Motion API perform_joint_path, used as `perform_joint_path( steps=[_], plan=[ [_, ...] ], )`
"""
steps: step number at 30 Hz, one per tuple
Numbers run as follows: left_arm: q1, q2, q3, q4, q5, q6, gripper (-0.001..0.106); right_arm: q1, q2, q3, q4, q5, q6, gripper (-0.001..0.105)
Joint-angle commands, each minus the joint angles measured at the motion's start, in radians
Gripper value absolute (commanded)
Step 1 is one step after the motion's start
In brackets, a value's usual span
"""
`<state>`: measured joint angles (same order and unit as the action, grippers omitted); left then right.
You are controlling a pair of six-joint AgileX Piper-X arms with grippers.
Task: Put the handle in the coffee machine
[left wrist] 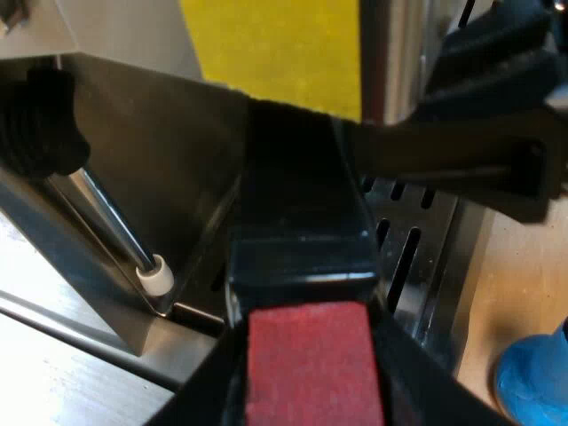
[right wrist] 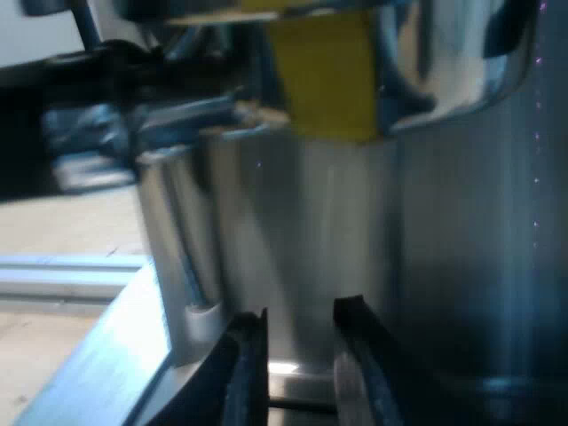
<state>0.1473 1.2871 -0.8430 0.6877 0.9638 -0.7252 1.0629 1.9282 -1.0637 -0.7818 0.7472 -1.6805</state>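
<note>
The holder's dark handle (left wrist: 297,222) runs from my left gripper (left wrist: 306,342) toward the espresso machine's steel front (left wrist: 160,151), and its red end (left wrist: 312,368) sits between the near fingers. My left gripper is shut on that handle. The metal basket end is hidden under the machine. The other arm's gripper (left wrist: 510,164) hangs over the slotted drip tray (left wrist: 417,248), beside the handle. In the right wrist view my right gripper (right wrist: 300,342) is close to the machine's steel body (right wrist: 355,231), its fingers slightly apart with nothing between them.
A steam wand with a white tip (left wrist: 155,277) slants down beside the handle, under a black knob (left wrist: 40,120). A yellow label (left wrist: 275,49) is on the machine above. A blue tamper (left wrist: 532,377) stands on the wooden table by the drip tray.
</note>
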Motion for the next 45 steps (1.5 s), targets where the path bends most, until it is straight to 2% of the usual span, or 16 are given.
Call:
perform_joint_path(
  steps=[1,2,4,6,8,10,12,13,17,22,24,26,30,45],
  plan=[
    [-0.019,-0.030,-0.024,-0.035,0.334,0.035,0.000,-0.004,0.013,-0.013,-0.058,0.073,-0.045,0.035],
    [-0.019,-0.030,-0.024,-0.035,0.334,0.035,0.000,-0.004,0.024,-0.020,-0.079,0.085,-0.048,0.042],
    [-0.019,-0.030,-0.024,-0.035,0.334,0.035,0.000,-0.006,0.039,-0.028,-0.100,0.085,-0.051,0.047],
    [-0.019,-0.030,-0.024,-0.035,0.334,0.035,0.000,-0.006,0.054,-0.038,-0.113,0.080,-0.051,0.044],
    [-0.019,-0.030,-0.024,-0.035,0.334,0.035,0.000,-0.011,0.065,-0.041,-0.130,0.077,-0.051,0.035],
    [-0.019,-0.030,-0.024,-0.035,0.334,0.035,0.000,-0.018,0.065,-0.041,-0.135,0.084,-0.053,0.031],
    [-0.019,-0.030,-0.024,-0.035,0.334,0.035,0.000,-0.029,0.065,-0.041,-0.150,0.084,-0.076,0.031],
    [-0.019,-0.030,-0.024,-0.035,0.334,0.035,0.000,-0.038,0.065,-0.041,-0.171,0.078,-0.109,0.031],
    [-0.019,-0.030,-0.024,-0.035,0.334,0.035,0.000,-0.072,0.065,-0.041,-0.234,-0.070,-0.161,0.031],
    [-0.019,-0.030,-0.024,-0.035,0.334,0.035,0.000,-0.083,0.065,-0.041,-0.248,-0.070,-0.163,0.032],
    [-0.019,-0.030,-0.024,-0.035,0.334,0.035,0.000,-0.086,0.065,-0.041,-0.272,-0.070,-0.168,0.042],
    [-0.019,-0.030,-0.024,-0.035,0.334,0.035,0.000,-0.086,0.065,-0.041,-0.307,-0.070,-0.184,0.043],
    [-0.019,-0.030,-0.024,-0.035,0.334,0.035,0.000,-0.083,0.065,-0.042,-0.385,-0.070,-0.184,0.043],
    [-0.019,-0.030,-0.024,-0.035,0.334,0.035,0.000,-0.083,0.065,-0.042,-0.388,-0.070,-0.184,0.040]
  ],
)
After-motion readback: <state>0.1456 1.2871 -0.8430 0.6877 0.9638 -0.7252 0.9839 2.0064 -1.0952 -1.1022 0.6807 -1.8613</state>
